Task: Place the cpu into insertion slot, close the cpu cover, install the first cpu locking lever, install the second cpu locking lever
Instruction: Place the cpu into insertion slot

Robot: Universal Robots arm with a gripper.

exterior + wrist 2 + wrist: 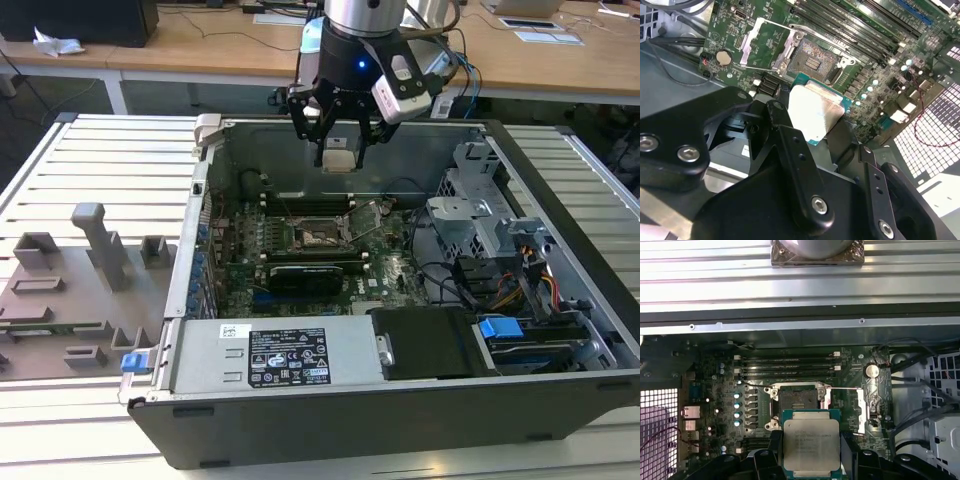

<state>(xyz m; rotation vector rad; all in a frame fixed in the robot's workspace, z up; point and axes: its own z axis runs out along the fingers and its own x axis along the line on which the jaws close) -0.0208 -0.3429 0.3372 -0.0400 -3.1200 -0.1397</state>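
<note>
My gripper (338, 148) hangs above the open computer case, shut on the cpu (339, 159), a flat silvery square with a green edge. In both wrist views the cpu (815, 112) (811, 442) sits between the black fingers (790, 150), held in the air short of the insertion slot (796, 400). That slot (812, 60) (320, 235) lies bare, its dark centre exposed on the green motherboard (300, 265). The cpu cover (862, 410) (767, 42) is swung open beside the slot, and a thin locking lever (842, 388) stands free.
Long black memory slots (785, 367) run beside the socket. The case wall (200, 200), power supply (290, 355) and drive cage (475, 215) ring the board. Grey fixtures (95, 240) stand on the slatted table at the exterior view's left.
</note>
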